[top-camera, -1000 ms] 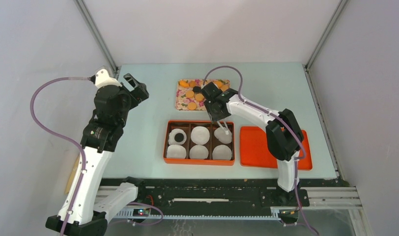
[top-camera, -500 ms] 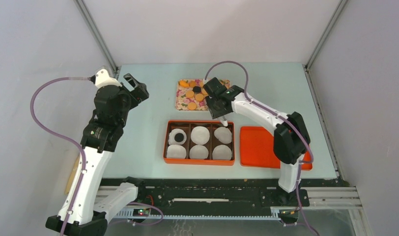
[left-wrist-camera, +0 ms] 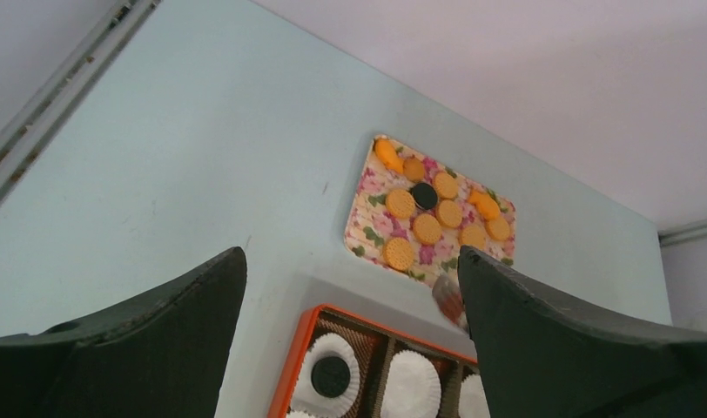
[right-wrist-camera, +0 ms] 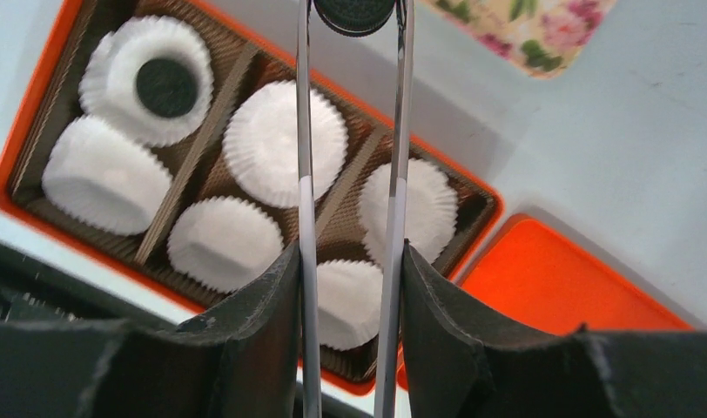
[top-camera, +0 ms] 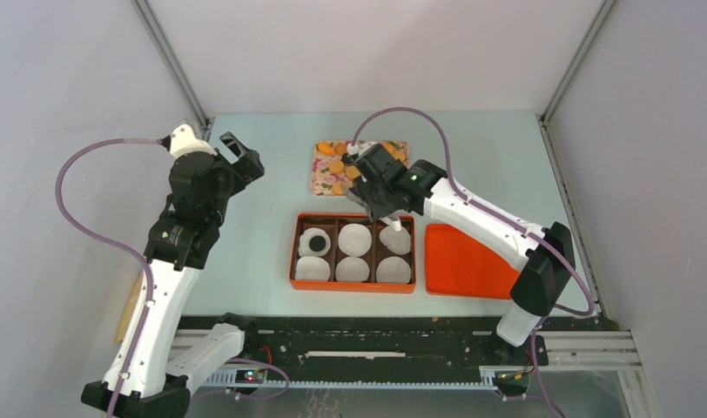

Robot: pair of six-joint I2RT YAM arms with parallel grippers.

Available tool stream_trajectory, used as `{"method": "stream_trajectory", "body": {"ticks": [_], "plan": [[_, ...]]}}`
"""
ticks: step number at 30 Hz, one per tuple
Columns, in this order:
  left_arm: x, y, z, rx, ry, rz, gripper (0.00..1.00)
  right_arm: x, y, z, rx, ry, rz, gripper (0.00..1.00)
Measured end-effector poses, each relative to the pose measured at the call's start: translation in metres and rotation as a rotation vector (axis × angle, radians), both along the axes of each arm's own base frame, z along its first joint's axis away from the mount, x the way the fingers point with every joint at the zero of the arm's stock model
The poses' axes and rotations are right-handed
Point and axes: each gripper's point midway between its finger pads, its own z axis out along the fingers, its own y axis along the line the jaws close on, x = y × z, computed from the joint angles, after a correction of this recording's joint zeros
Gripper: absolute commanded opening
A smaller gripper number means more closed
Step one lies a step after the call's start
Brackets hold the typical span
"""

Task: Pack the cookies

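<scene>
Clamps a black cookie [right-wrist-camera: 353,12] in the right hand [right-wrist-camera: 353,5] — over the far rim of the orange box [right-wrist-camera: 10,187], paper cups [right-wrist-camera: 285,144] beneath. Holds the left hand [left-wrist-camera: 350,287] spread wide and empty, more cookies [left-wrist-camera: 427,228] on the floral tray [left-wrist-camera: 367,222] ahead of it.

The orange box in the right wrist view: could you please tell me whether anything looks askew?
One paper cup, next to the packed black cookie, seems tipped over from this slanted view, but it stands upright.
</scene>
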Motion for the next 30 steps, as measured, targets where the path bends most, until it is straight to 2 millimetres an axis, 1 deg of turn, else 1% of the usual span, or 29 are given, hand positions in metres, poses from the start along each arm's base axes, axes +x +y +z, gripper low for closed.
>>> {"method": "stream_trajectory", "body": {"ticks": [2,4,7,9,12,15,18,22,25,30], "plan": [[-0.001,0.005,-0.001,0.01,0.011,0.024,0.97,-0.017,0.01,0.0,-0.008,0.008,0.048,0.0],[-0.001,0.014,-0.002,0.026,0.045,0.062,0.97,-0.04,0.019,0.0,-0.01,0.018,0.108,0.0],[0.007,0.027,0.008,0.022,0.066,0.112,0.96,-0.083,0.034,0.004,0.0,0.037,0.222,0.0],[0.013,0.034,0.009,0.015,0.078,0.134,0.96,-0.106,0.04,0.005,0.011,0.049,0.285,0.0],[0.015,0.033,-0.001,0.004,0.112,0.125,0.96,-0.139,0.048,0.007,0.022,0.073,0.373,0.0],[0.014,0.029,-0.008,-0.009,0.128,0.104,0.96,-0.158,0.055,0.005,0.022,0.089,0.425,0.0],[0.011,0.027,-0.01,-0.017,0.132,0.098,0.96,-0.166,0.057,0.003,0.017,0.097,0.445,0.0],[0.004,0.028,-0.009,-0.02,0.122,0.094,0.96,-0.168,0.06,-0.003,0.006,0.108,0.451,0.0],[-0.001,0.028,-0.008,-0.022,0.111,0.093,0.96,-0.167,0.062,-0.014,-0.019,0.123,0.45,0.0],[-0.002,0.028,-0.006,-0.023,0.104,0.094,0.96,-0.167,0.066,-0.038,-0.075,0.164,0.456,0.0]]}}
